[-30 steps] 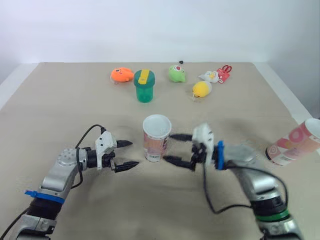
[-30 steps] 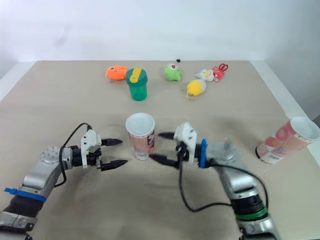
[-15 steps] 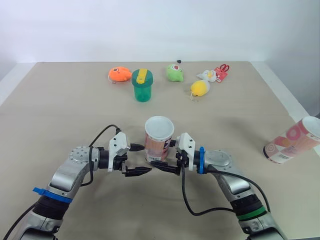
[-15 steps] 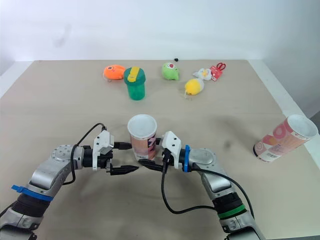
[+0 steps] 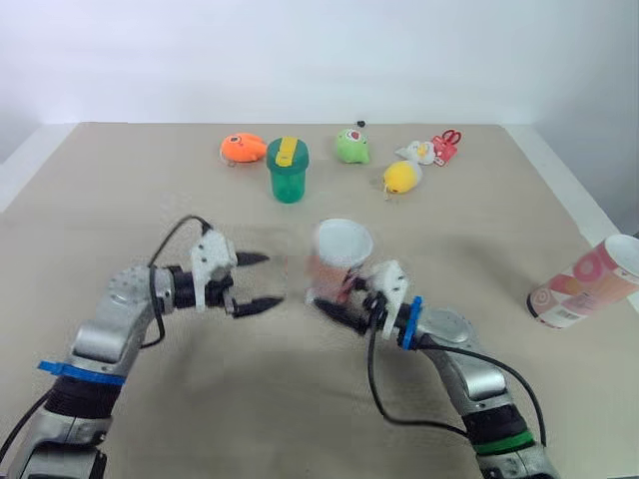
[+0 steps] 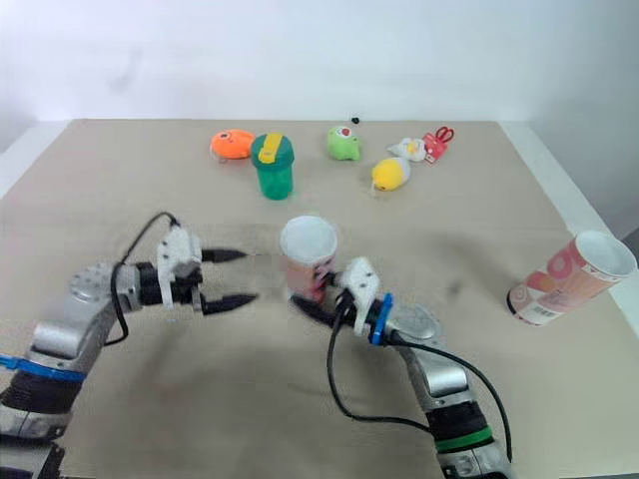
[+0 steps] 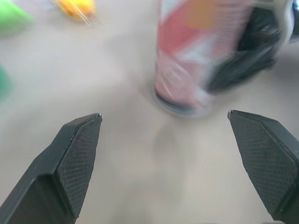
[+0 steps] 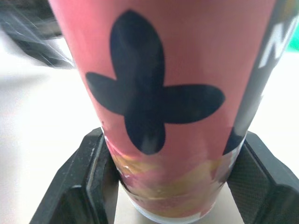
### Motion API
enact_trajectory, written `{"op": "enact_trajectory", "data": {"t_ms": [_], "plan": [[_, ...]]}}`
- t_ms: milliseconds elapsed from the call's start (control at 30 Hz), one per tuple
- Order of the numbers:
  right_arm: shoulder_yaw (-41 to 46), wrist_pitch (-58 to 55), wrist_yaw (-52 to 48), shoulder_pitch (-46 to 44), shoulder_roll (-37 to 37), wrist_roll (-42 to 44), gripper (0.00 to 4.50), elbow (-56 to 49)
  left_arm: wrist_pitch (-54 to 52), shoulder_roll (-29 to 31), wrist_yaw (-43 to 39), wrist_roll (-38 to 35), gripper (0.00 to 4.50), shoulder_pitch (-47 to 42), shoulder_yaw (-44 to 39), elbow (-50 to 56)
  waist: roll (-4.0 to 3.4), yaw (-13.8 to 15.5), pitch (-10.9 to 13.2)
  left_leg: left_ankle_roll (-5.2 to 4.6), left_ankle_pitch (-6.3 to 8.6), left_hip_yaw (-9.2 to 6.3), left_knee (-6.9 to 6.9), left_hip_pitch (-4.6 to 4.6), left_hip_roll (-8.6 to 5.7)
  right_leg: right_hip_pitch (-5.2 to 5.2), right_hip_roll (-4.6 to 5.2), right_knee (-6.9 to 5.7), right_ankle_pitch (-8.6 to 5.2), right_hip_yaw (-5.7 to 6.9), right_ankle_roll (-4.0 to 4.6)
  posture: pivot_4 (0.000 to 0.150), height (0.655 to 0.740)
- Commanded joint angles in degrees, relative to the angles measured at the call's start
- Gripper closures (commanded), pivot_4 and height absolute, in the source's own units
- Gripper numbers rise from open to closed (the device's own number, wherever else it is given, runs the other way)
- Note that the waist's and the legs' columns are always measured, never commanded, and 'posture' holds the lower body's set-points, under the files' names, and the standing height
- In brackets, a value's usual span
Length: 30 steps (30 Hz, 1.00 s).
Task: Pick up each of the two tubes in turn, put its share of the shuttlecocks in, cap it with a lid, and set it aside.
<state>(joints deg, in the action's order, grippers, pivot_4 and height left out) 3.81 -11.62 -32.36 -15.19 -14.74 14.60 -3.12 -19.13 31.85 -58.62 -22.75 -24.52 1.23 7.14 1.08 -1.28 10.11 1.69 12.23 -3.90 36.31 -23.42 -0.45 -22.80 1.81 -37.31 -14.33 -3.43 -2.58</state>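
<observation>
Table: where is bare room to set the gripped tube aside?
Bare: the table left of the left gripper, and the stretch between the gripped tube and the other tube. Crowded: the far edge, with green cup and toys.

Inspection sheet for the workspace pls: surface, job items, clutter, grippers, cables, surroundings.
Surface: beige table.
Job's things: centre tube, open end up, no lid; second tube upright at the table's right edge, no lid.
Clutter: green cup with yellow strip; orange piece, green piece, yellow piece, white piece and red piece along the far side; cannot tell if these are shuttlecocks.
Grippers: right gripper shut on centre tube's base; left gripper open, beside it, apart.
Cables: left cable and right cable loop off the wrists.
Surroundings: white wall.
</observation>
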Motion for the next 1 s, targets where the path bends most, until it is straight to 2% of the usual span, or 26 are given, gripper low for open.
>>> {"op": "enact_trajectory", "data": {"t_ms": [33,233,433,467,500,600,867,1000], "plan": [[8.73,-0.82,12.93,-1.78,0.29,-1.30,1.59,0.75,0.39,-3.94,3.38,-0.73,0.00,-2.14,1.05,1.95,0.00,0.02,0.00,0.00,0.00,0.07,0.00,0.02,0.00,0.01,0.01,0.02,0.03,-0.05,-0.03,0.150,0.7400],[13.24,-2.48,20.30,-1.59,-0.79,-2.11,1.59,4.08,1.77,-9.75,5.81,1.29,0.00,-4.36,4.62,-0.59,0.00,-0.06,0.00,0.02,-0.02,0.44,0.01,0.01,-0.07,-0.04,-0.11,-0.01,0.08,-0.20,0.01,0.150,0.7400],[13.87,-5.74,22.52,-0.06,-0.69,-1.24,1.59,3.76,2.74,-11.52,5.80,2.15,0.00,-4.40,6.23,-1.85,-0.02,-0.99,-0.01,-0.04,0.00,0.68,0.01,0.09,0.19,-0.20,-0.49,-0.20,0.16,-0.54,0.16,0.150,0.7400],[13.78,-6.26,22.55,0.32,-0.70,-1.02,0.91,3.56,2.77,-11.44,5.67,2.17,0.00,-4.20,6.28,-1.75,-0.02,-1.08,-0.01,-0.04,0.00,0.68,0.02,0.09,0.19,-0.20,-0.49,-0.21,0.16,-0.54,0.15,0.150,0.7400],[13.65,-6.66,22.64,0.67,-0.73,-0.93,0.48,3.36,2.79,-11.31,5.55,2.15,0.00,-4.02,6.32,-1.68,-0.02,-1.09,-0.01,-0.06,-0.01,0.69,0.05,0.09,0.18,-0.19,-0.48,-0.21,0.17,-0.56,0.13,0.150,0.7400],[12.86,-8.18,22.59,2.44,-0.49,-0.58,0.15,1.94,2.96,-10.96,5.31,2.20,0.00,-3.57,6.41,-1.62,-0.01,-1.15,-0.02,-0.06,-0.02,0.70,0.08,0.09,0.17,-0.17,-0.48,-0.21,0.18,-0.58,0.11,0.150,0.7400],[12.07,-9.76,21.05,8.02,-0.49,0.59,0.15,-4.19,2.92,-10.03,4.80,1.87,0.00,-2.23,6.13,-0.97,0.00,-1.13,-0.04,-0.06,-0.02,0.70,0.09,0.09,0.18,-0.16,-0.48,-0.21,0.17,-0.60,0.08,0.150,0.7400],[11.35,-8.90,15.80,13.61,-1.28,3.94,0.15,-11.79,2.78,-8.75,5.79,1.75,0.00,-0.60,4.33,-0.84,-0.01,-1.09,-0.05,-0.06,-0.02,0.69,0.09,0.09,0.19,-0.17,-0.48,-0.21,0.16,-0.59,0.09,0.150,0.7400]]}}
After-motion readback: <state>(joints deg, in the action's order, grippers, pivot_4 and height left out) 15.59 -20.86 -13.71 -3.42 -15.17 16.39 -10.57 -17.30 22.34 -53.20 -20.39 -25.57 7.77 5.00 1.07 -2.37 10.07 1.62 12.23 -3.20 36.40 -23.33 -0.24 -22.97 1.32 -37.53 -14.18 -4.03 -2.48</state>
